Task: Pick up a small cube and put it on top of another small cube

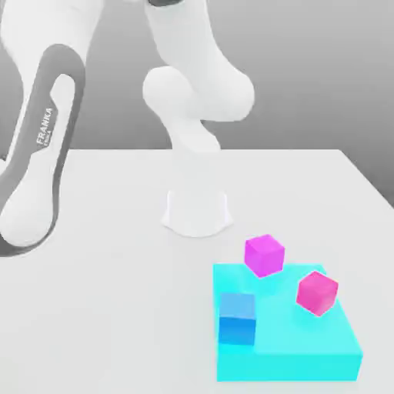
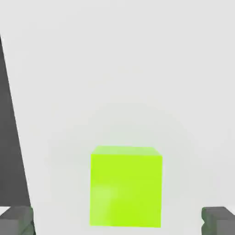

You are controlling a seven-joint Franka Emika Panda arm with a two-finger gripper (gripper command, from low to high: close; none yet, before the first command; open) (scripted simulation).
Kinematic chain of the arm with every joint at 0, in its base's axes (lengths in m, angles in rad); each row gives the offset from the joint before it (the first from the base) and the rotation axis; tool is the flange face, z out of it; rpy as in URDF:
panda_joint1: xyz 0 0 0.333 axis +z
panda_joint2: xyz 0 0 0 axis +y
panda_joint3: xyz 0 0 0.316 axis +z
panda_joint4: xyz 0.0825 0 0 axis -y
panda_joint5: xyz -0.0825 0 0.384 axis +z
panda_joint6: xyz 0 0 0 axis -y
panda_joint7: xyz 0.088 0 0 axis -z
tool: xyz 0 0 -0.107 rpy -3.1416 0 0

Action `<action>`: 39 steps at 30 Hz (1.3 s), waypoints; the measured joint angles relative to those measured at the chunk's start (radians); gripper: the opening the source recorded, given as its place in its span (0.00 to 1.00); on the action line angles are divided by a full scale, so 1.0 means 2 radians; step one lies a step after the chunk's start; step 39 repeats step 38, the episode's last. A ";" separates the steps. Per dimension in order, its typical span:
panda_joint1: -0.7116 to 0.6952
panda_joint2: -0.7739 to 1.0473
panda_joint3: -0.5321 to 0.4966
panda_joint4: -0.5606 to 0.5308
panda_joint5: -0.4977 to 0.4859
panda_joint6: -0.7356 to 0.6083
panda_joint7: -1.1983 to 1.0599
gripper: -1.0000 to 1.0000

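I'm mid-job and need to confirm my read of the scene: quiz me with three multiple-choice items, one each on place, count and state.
1. The blue cube sits:
A. on the cyan slab
B. on the white table
C. on a magenta cube

2. Magenta cubes on the slab:
A. one
B. two
C. three

3. The green cube is:
A. clamped
B. stacked on another cube
C. on the table between open fingers

Answers: 1 A, it rests on the slab's near corner. 2 B, two show. 3 C, gaps remain on both sides.
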 joint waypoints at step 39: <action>0.217 -0.300 0.166 -0.280 -0.114 -0.012 -0.262 1.00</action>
